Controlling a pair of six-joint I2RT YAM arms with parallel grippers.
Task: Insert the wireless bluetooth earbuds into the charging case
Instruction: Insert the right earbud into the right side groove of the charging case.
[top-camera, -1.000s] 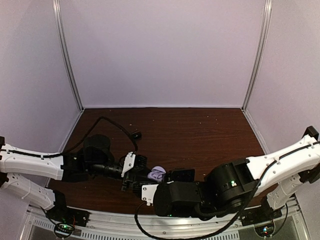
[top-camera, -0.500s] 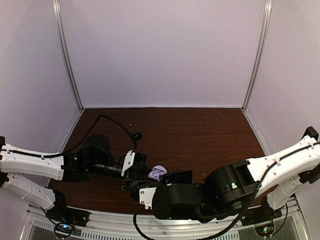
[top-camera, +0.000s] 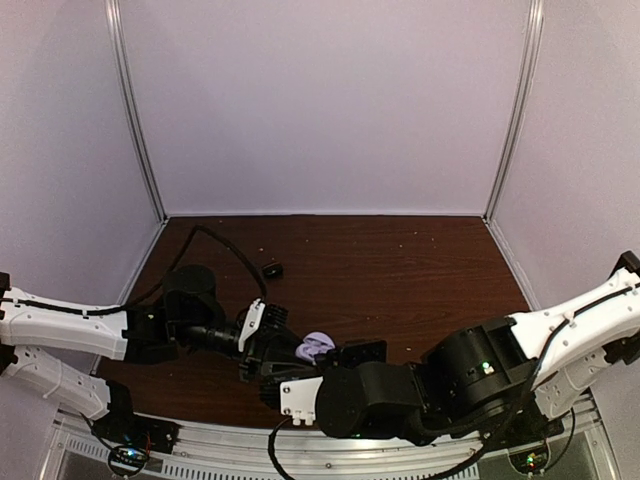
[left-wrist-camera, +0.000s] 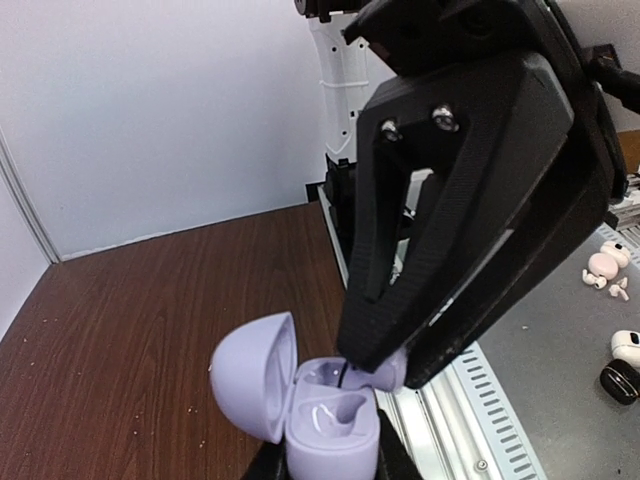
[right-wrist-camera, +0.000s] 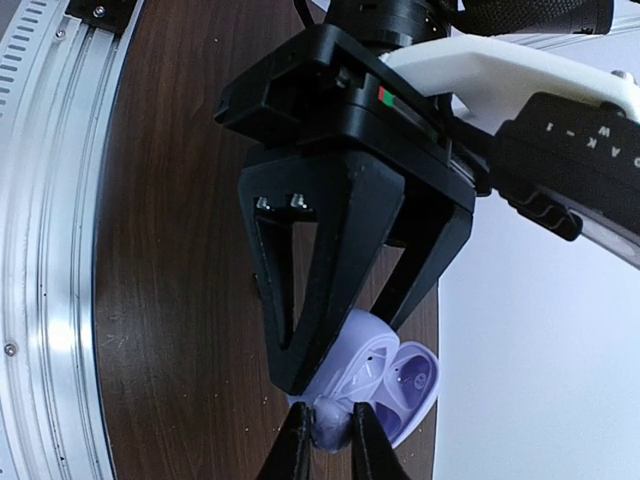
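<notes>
My left gripper (left-wrist-camera: 330, 468) is shut on the base of a lilac charging case (left-wrist-camera: 345, 425), held above the dark wood table with its lid (left-wrist-camera: 250, 375) swung open to the left. My right gripper (right-wrist-camera: 328, 428) is shut on a small lilac earbud (right-wrist-camera: 331, 424) and comes down onto the case (right-wrist-camera: 400, 375) from above. The bud (left-wrist-camera: 394, 367) sits at the rim of the case's far cavity; the near cavity shows bare. In the top view the case (top-camera: 318, 346) lies between the left gripper (top-camera: 285, 352) and the right gripper (top-camera: 345, 353).
A small black object (top-camera: 271, 269) lies on the table behind the left arm, beside its cable. The metal rail (left-wrist-camera: 470, 420) runs along the near table edge. Beyond it, small white buds (left-wrist-camera: 605, 272) and a black-and-white piece (left-wrist-camera: 622, 365) rest on a grey surface.
The right arm's body has shifted a little toward the right wall. The case stays in place. Both grips are unchanged.
</notes>
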